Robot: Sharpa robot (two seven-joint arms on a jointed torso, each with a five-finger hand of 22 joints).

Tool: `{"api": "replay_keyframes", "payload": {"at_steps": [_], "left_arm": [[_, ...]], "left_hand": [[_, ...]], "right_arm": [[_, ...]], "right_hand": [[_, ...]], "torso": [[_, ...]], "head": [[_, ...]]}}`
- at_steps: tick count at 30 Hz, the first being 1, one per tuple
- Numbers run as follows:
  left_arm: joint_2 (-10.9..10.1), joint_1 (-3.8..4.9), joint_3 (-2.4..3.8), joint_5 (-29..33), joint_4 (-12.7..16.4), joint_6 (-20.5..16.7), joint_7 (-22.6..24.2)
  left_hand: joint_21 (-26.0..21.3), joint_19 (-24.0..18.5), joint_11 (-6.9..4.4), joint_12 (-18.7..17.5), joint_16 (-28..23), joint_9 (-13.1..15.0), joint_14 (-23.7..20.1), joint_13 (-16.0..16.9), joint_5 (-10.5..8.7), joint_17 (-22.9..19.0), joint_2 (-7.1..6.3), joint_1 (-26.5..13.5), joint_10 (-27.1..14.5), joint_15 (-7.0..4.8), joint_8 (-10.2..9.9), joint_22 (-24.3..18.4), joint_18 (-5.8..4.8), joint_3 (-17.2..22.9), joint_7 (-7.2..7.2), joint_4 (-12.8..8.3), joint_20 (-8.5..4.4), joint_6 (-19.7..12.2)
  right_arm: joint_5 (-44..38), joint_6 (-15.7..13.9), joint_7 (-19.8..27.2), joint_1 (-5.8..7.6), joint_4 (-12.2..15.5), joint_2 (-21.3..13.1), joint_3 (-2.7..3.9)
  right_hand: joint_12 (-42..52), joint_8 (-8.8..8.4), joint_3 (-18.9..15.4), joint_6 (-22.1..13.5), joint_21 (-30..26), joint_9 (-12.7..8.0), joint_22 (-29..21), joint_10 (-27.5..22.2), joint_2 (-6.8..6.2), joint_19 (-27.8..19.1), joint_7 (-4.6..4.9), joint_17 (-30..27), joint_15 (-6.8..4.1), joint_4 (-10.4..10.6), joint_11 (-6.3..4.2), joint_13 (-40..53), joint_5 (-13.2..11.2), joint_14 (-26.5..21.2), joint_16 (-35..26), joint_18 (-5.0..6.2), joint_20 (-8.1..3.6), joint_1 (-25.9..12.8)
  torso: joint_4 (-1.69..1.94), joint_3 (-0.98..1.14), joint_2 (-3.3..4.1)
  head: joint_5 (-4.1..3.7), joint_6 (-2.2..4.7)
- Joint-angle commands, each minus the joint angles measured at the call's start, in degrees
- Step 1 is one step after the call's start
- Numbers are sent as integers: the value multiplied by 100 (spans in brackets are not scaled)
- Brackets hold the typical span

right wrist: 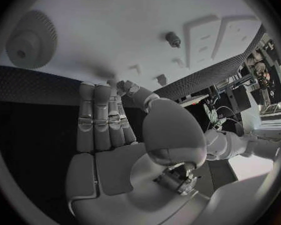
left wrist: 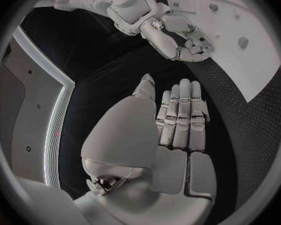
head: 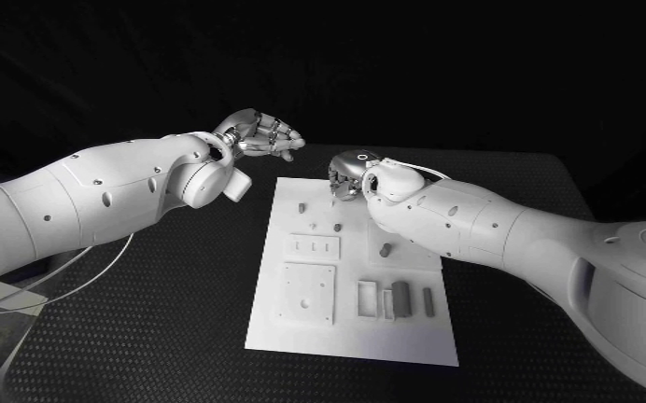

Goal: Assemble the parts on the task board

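Hovering over the table (head: 161, 328) just off the far left corner of the task board (head: 353, 342), the left robot hand (head: 259, 135) is holding nothing; in the left wrist view its fingers (left wrist: 181, 112) are lying straight and side by side, with the thumb standing apart from them, so it is released.

The task board is lying flat in the middle of the table. Toward its near edge a square plate (head: 307, 293) is sitting at the board's left side, and above it, farther from the robot, a smaller raised block (head: 313, 247) is sitting with a row of slots in it. To the right of the square plate, a few upright grey parts (head: 400, 298) are standing together in a cluster near the board's near right corner. A small grey part (head: 386, 250) is lying toward the board's middle right, and another small peg (head: 301, 207) is standing near the board's far left.

The right robot hand (head: 353, 175) is hanging over the board's far edge, close to the left robot hand but apart from it. In the right wrist view its fingers (right wrist: 103, 115) and thumb are bent together at the tips over the board's edge around a small part, so it is not yet released. That view is also showing a round toothed gear (right wrist: 32, 40) lying on the board beyond the fingertips, and a small dark peg (right wrist: 173, 39) standing on the board.
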Motion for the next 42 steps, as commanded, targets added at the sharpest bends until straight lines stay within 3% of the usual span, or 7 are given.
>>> {"api": "replay_keyframes", "payload": {"at_steps": [1, 22, 30, 33, 35, 39, 42], "left_arm": [[12, 13, 5, 31, 7, 49, 34], [13, 13, 5, 31, 3, 47, 32], [-10, 13, 5, 31, -14, 51, 34], [-39, 13, 5, 31, -41, 42, 33], [-58, 14, 4, 38, -53, 36, 27], [-68, 14, 4, 57, -71, 49, 19], [-67, 14, 3, 58, -99, 52, 18]], "left_hand": [[-39, -5, 42, -38, -24, 5, -4, 6, -35, 7, -15, -58, -14, 2, -31, -10, -99, 38, 32, -8, -51, 21], [-41, -5, 46, -43, -29, 8, -4, 11, -35, 12, -19, -56, -22, 3, -40, -11, -111, 39, 34, -7, -60, 15], [-41, -5, 47, -44, -31, 9, -4, 13, -35, 14, -18, -57, -23, 3, -43, -11, -115, 40, 35, -6, -63, 14], [-41, -5, 47, -44, -31, 10, -4, 14, -35, 15, -20, -57, -24, 3, -43, -11, -116, 40, 35, -6, -64, 14], [-42, -5, 47, -44, -31, 10, -4, 14, -35, 15, -21, -57, -24, 3, -44, -11, -117, 39, 35, -6, -64, 14], [-42, -5, 47, -44, -32, 11, -4, 15, -35, 16, -25, -59, -25, 3, -45, -12, -119, 38, 35, -6, -66, 14], [-42, -5, 48, -45, -33, 11, -3, 16, -35, 17, -26, -60, -25, 3, -46, -12, -121, 38, 34, -6, -67, 14]], "right_arm": [[-24, 32, 5, -6, -18, 9, -3], [56, -80, 32, -6, 20, -11, -3], [290, -254, 101, -1, 216, -228, -2], [396, -186, 179, 36, 371, -361, 34], [433, -151, 218, 86, 516, -469, 65], [491, -109, 239, 182, 827, -714, 216], [491, -55, 232, 294, 1007, -922, 248]], "right_hand": [[-25, -10, 207, 5, 26, -10, 118, 36, 18, 56, 30, -13, -43, -216, -7, 25, -19, 4, 29, 254, -19, -241], [-29, -4, 336, -15, 40, 17, 120, 28, -17, 67, 33, -23, -42, -291, -5, 46, -38, 6, 40, 254, -31, -366], [-49, -222, 335, -434, 38, -76, 113, -166, -468, 69, 162, -33, 51, -142, 95, 18, -154, -17, 49, 254, -22, -598], [-43, -228, 351, -461, 37, -85, 111, -193, -640, 75, 171, -35, 60, -11, 105, 15, -156, -21, 56, 254, -26, -670], [-64, -235, 269, -487, 29, -91, 111, -269, -842, 58, 177, -38, 78, 103, 121, -2, -174, -42, 52, 254, -11, -837], [-76, -233, 63, -577, -3, -88, 116, -760, -927, -44, 148, -36, 155, 161, 206, -255, -170, -133, 49, 254, -10, -985], [-82, -200, 36, -588, -29, -72, 113, -1061, -938, -105, 136, -37, 248, 145, 304, -484, -164, -200, 48, 254, 5, -938]], "torso": [[-5, -2, 4], [-2, -9, 6], [-7, -13, -2], [-21, -13, -7], [-37, -9, -11], [-57, -8, -19], [-67, -8, -31]], "head": [[-2, -23], [-2, -9], [-6, 2], [-2, 26], [11, 43], [-1, 83], [-11, 111]]}}
